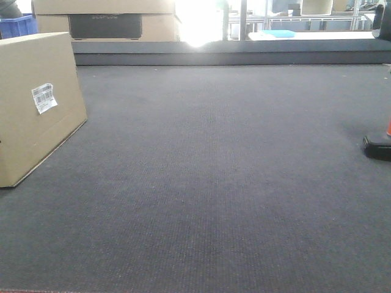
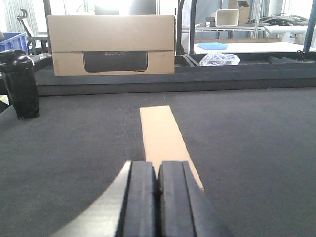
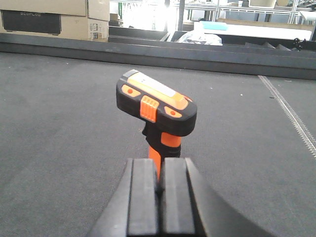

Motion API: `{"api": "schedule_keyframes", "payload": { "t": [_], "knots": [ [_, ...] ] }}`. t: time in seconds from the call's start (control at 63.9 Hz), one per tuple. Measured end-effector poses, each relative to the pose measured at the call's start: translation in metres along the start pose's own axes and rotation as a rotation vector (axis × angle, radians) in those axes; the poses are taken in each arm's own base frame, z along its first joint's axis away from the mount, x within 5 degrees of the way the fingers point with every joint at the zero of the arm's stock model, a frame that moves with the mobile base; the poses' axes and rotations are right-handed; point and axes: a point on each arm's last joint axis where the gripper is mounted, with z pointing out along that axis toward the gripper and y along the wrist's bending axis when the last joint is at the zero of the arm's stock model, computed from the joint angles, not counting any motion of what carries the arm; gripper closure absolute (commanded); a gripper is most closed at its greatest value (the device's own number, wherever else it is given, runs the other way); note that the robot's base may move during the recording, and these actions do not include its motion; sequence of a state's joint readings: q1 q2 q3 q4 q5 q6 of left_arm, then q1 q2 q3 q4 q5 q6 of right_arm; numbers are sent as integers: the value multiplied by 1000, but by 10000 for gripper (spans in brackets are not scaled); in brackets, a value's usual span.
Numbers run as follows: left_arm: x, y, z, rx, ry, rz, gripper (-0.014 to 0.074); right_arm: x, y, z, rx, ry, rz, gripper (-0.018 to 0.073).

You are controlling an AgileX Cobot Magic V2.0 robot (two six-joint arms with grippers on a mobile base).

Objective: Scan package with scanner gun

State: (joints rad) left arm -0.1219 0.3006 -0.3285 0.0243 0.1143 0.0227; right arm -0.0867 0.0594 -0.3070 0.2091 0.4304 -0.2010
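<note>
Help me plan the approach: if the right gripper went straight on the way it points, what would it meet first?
Most likely the scanner gun: it stands upright directly ahead of the shut right gripper, its orange handle in line with the fingertips. How much gap remains is unclear.

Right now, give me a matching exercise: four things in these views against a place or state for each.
Things:
1. package
2. scanner gun
3. left gripper
4. black bottle

Places or states:
A. upright on the mat, right in front of the right gripper
B. at the far left of the left wrist view
C. shut, with nothing between its fingers
D. at the left of the front view, white barcode sticker showing

Pairs: 1-D, 2-A, 3-C, 4-B
</note>
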Motion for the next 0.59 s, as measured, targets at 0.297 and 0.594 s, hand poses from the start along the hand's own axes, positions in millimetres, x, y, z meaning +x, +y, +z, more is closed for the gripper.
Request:
{"api": "schedule_keyframes", "payload": {
  "t": [0.297,0.594],
  "knots": [
    [0,0,0,0,0,0,708,0,0,0,0,0,-2,718],
    [0,0,0,0,-2,0,708,0,0,0,0,0,-2,718]
  ]
}}
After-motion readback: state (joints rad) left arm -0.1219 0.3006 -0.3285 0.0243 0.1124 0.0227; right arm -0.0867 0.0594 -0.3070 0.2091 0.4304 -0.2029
